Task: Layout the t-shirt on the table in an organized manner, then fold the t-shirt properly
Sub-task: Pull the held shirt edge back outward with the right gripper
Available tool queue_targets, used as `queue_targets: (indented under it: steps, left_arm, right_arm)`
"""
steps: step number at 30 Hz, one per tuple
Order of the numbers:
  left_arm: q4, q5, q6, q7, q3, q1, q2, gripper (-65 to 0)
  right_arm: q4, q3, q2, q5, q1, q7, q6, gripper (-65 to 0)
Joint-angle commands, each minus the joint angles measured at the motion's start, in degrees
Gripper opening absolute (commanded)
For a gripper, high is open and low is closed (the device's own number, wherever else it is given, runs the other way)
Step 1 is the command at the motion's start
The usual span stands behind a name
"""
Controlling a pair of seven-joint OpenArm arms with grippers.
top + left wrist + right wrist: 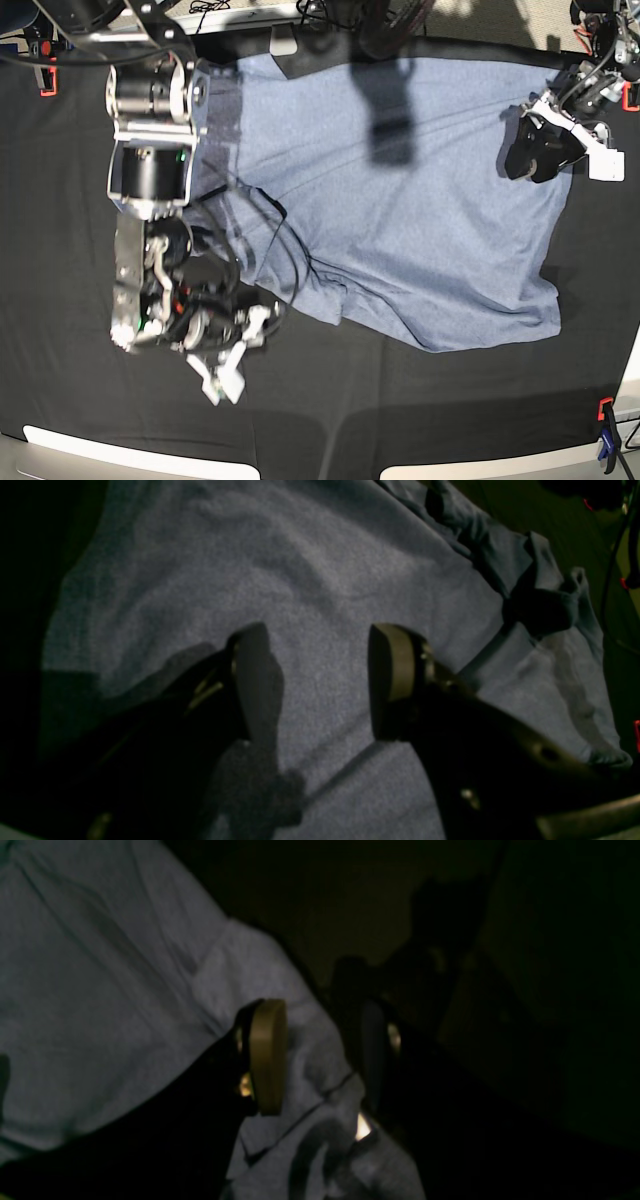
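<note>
Black-draped table (60,380) fills the base view, with the t-shirt (420,200) spread across its middle, a few wrinkles left. The left gripper (310,680) hangs partly open over plain fabric. The right gripper (320,1060) moves parted above a bunched sleeve edge, probably to tug it flat.

The t-shirt (420,200) lies spread across the table (60,400) before me — my left gripper (310,680) over its body, my right gripper (320,1060) above a bunched edge.
</note>
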Motion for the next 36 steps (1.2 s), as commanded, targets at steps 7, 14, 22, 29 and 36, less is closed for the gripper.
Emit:
queue_targets:
  steps: [7, 14, 22, 29, 36]
  left_arm:
    - [0.8, -1.1, -0.5, -1.5, -0.3, -0.2, -0.7, -36.0]
    - [0.8, -1.1, -0.5, -1.5, -0.3, -0.2, -0.6, -36.0]
    - [0.8, -1.1, -0.5, -1.5, -0.3, -0.2, -0.7, -36.0]
    - [0.8, -1.1, -0.5, -1.5, -0.3, -0.2, -0.7, -36.0]
    - [0.8, -1.1, -0.5, -1.5, -0.3, -0.2, -0.6, -36.0]
  right_arm:
    - [1.0, 0.0, 0.0, 1.2, -1.6, 2.1, 0.3, -40.8]
    - [1.0, 0.3, 0.0, -0.5, -3.4, 0.8, 0.3, -40.8]
    - [1.0, 2.6, 0.2, -2.0, -2.2, 3.2, 0.2, -40.8]
    - [1.0, 4.8, 0.2, -2.1, -2.5, -0.3, -0.1, -40.8]
    - [1.0, 7.7, -0.1, -1.1, -4.1, -0.3, -3.1, -40.8]
